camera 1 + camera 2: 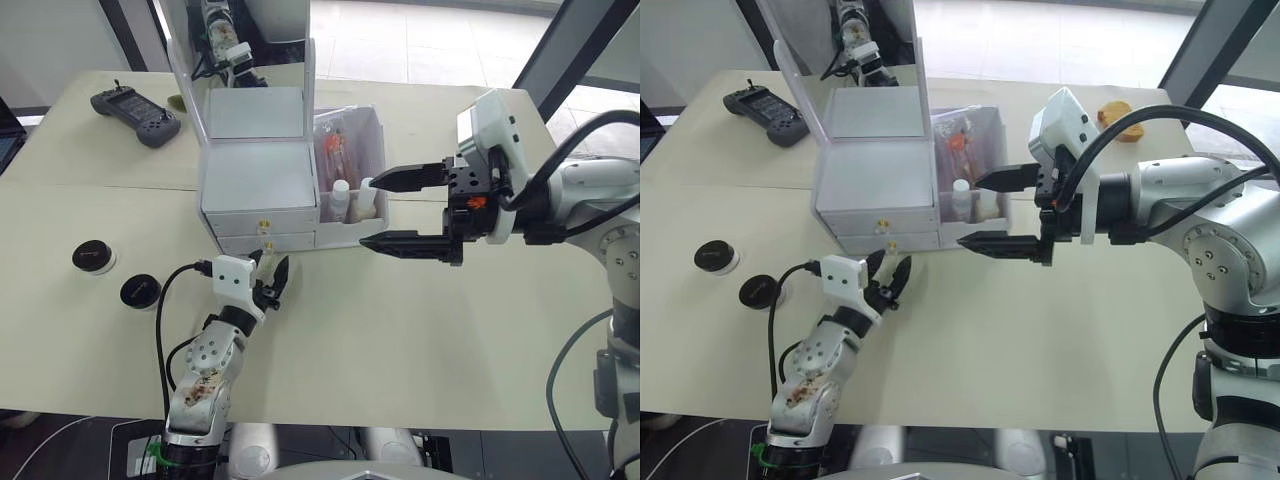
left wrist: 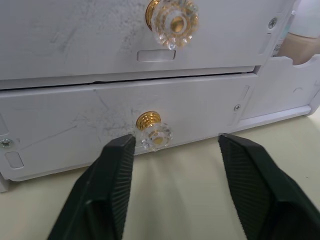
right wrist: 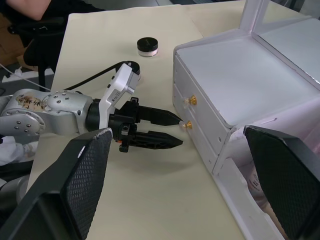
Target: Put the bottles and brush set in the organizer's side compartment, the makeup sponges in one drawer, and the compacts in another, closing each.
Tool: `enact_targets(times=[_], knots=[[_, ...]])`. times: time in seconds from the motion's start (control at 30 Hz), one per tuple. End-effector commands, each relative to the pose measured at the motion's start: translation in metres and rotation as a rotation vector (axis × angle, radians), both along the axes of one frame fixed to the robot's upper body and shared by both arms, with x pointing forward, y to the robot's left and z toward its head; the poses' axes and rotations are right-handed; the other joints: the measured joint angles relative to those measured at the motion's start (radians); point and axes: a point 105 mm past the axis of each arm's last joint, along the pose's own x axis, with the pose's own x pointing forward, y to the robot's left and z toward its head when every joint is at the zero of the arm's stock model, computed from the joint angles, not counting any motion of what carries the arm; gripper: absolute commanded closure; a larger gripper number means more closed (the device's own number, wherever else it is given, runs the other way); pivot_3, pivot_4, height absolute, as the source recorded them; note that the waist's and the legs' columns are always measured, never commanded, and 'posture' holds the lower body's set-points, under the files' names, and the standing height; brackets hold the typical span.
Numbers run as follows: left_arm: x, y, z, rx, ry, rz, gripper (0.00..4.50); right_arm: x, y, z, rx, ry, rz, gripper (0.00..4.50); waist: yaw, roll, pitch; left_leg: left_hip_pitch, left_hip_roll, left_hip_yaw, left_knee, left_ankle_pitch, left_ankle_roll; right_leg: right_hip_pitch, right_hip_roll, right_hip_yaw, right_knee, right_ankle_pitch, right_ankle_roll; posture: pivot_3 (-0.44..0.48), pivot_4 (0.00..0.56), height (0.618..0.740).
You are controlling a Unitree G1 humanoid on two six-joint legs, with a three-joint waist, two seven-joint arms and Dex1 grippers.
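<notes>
Organizer [image 1: 262,180]: stands on the pale table [image 1: 400,330], mirror lid [image 1: 240,60] raised; both gold-knobbed drawers look pushed in.
Left gripper [image 1: 272,275]: just in front of the organizer's lower drawer, fingers apart; in the left wrist view the lower knob [image 2: 154,134] sits between the fingers [image 2: 112,170], close against one of them, not clamped.
Upper knob [image 2: 171,21]: directly above the lower one on the organizer's front, untouched.
Right gripper [image 1: 395,212]: hangs in the air just beside the organizer's side compartment, fingers spread wide, holding nothing.
Side compartment [image 1: 352,165]: on the organizer's right flank; it holds the bottles and the brush set.
Bottles [image 1: 342,198]: two, white caps up, standing at the front of the side compartment behind its low wall.
Brush set [image 1: 333,145]: clear pouch with pink-red handles, leaning at the back of the side compartment, behind the bottles.
Compacts [image 1: 93,257]: two black discs with white rims on the table, well to the organizer's left; the second [image 1: 140,291] lies nearer the left arm.
Controller [image 1: 137,112]: black, on the table left of and behind the organizer.
Orange-brown lump [image 1: 1114,108]: on the table, right of the organizer, beyond the right arm.
</notes>
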Motion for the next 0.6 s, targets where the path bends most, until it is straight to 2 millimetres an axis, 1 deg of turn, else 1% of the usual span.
enact_targets(times=[0.03,0.1,0.13,0.4,0.47,0.5,0.6], knots=[[0.002,-0.002,0.013,-0.004,-0.056,0.001,3.16,-0.004,0.000,0.011,0.002,-0.050,0.009,0.00,0.000,0.000,0.000,0.000,0.000,0.000,0.000,0.000,0.000,0.000,0.000,0.000,0.000,0.000,0.000,0.000,0.150,0.705],[0.004,0.000,0.013,-0.013,-0.058,0.011,3.80,-0.004,0.000,0.011,0.000,-0.052,0.008,0.00,0.001,0.000,0.000,0.000,0.000,0.000,0.000,0.000,0.000,0.000,0.000,0.000,0.000,0.000,0.000,0.000,0.150,0.705],[0.005,0.000,0.013,-0.014,-0.059,0.012,3.97,-0.004,0.000,0.011,-0.001,-0.052,0.008,0.00,0.001,0.000,0.000,0.000,0.000,0.000,0.000,0.000,0.000,0.000,0.000,0.000,0.000,0.000,0.000,0.000,0.150,0.705],[0.004,0.000,0.015,-0.006,-0.069,0.019,3.97,-0.004,-0.001,0.010,-0.010,-0.049,0.012,0.00,0.001,0.000,0.000,0.000,0.000,0.000,0.000,0.000,0.000,0.000,0.000,0.000,0.000,0.000,0.000,0.000,0.150,0.705],[0.003,0.001,0.017,-0.027,-0.078,0.029,3.25,-0.004,-0.001,0.009,-0.011,-0.048,0.014,0.00,0.001,0.000,0.000,0.000,0.000,0.000,0.000,0.000,0.000,0.000,0.000,0.000,0.000,0.000,0.000,0.000,0.150,0.705],[0.003,0.003,0.018,-0.028,-0.086,0.038,3.02,-0.004,-0.001,0.009,-0.012,-0.047,0.014,0.00,0.001,0.000,0.000,0.000,0.000,0.000,0.000,0.000,0.000,0.000,0.000,0.000,0.000,0.000,0.000,0.000,0.150,0.705],[0.004,0.012,0.019,-0.040,-0.087,0.086,2.10,-0.004,-0.001,0.009,-0.014,-0.045,0.016,0.00,0.001,0.000,0.000,0.000,0.000,0.000,0.000,0.000,0.000,0.000,0.000,0.000,0.000,0.000,0.000,0.000,0.150,0.705]])
